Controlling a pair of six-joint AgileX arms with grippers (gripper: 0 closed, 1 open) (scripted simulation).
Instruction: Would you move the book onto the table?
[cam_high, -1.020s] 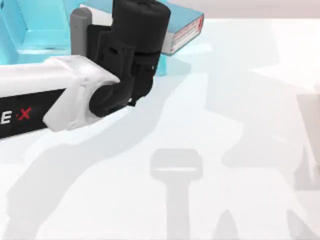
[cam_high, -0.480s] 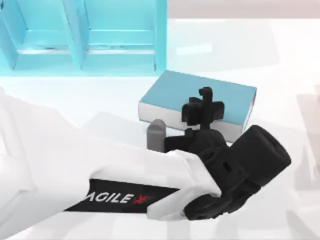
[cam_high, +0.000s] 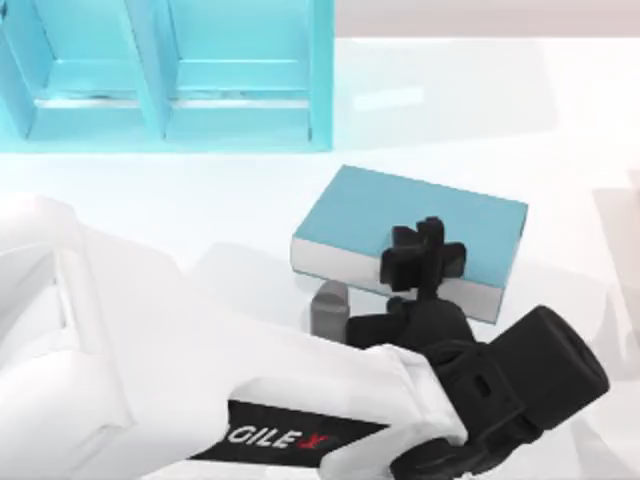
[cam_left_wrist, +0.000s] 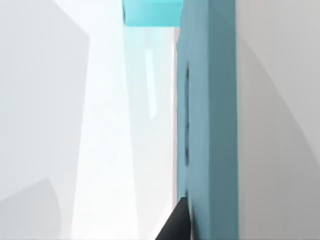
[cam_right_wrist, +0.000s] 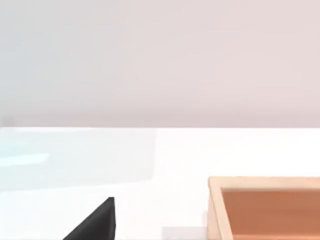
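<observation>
Book (cam_high: 405, 222) is held above the table (cam_high: 560, 130), in front of the shelf unit (cam_high: 165, 75). Left gripper (cam_high: 425, 258) is clamped on its near edge. Releasing while lifting could drag or tip the book. Right arm is parked.
</observation>
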